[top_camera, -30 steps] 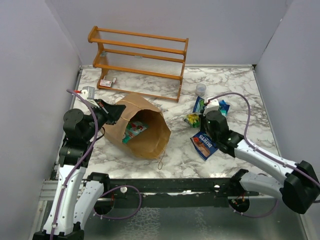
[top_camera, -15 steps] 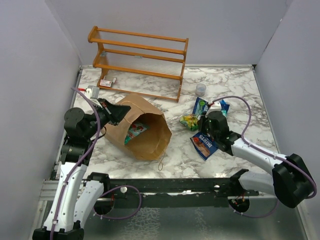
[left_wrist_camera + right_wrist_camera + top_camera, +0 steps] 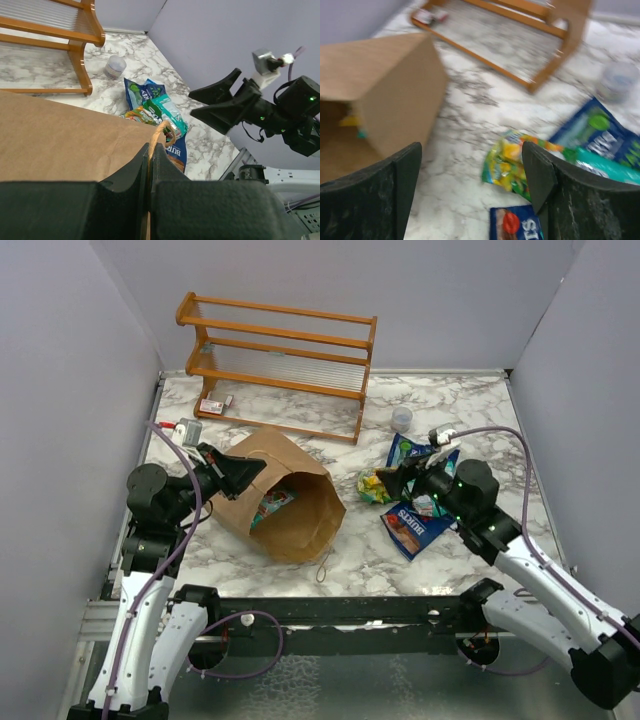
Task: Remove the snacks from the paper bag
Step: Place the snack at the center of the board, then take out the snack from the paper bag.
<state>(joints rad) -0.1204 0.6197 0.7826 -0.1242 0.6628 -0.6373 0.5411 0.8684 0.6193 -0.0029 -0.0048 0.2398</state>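
The brown paper bag (image 3: 285,502) lies on its side with its mouth toward the right. A teal-and-red snack (image 3: 272,503) shows inside. My left gripper (image 3: 250,472) is shut on the bag's twisted handle (image 3: 159,134) at the upper rim. To the right of the bag, several snacks lie on the marble: a yellow-green packet (image 3: 373,486) (image 3: 512,162), a dark blue pouch (image 3: 407,528) (image 3: 517,225), a blue-green packet (image 3: 405,450) (image 3: 597,130) and a teal packet (image 3: 167,112). My right gripper (image 3: 395,480) (image 3: 470,155) hovers open above them, with nothing between its jaws.
A wooden rack (image 3: 280,350) stands at the back. A small red-and-white packet (image 3: 213,405) lies under its left end. A clear cup (image 3: 402,418) sits by its right leg. Purple walls close in the left, back and right sides.
My right gripper has opened, let go of the yellow-green packet and risen. My left gripper has shifted slightly right with the bag's handle.
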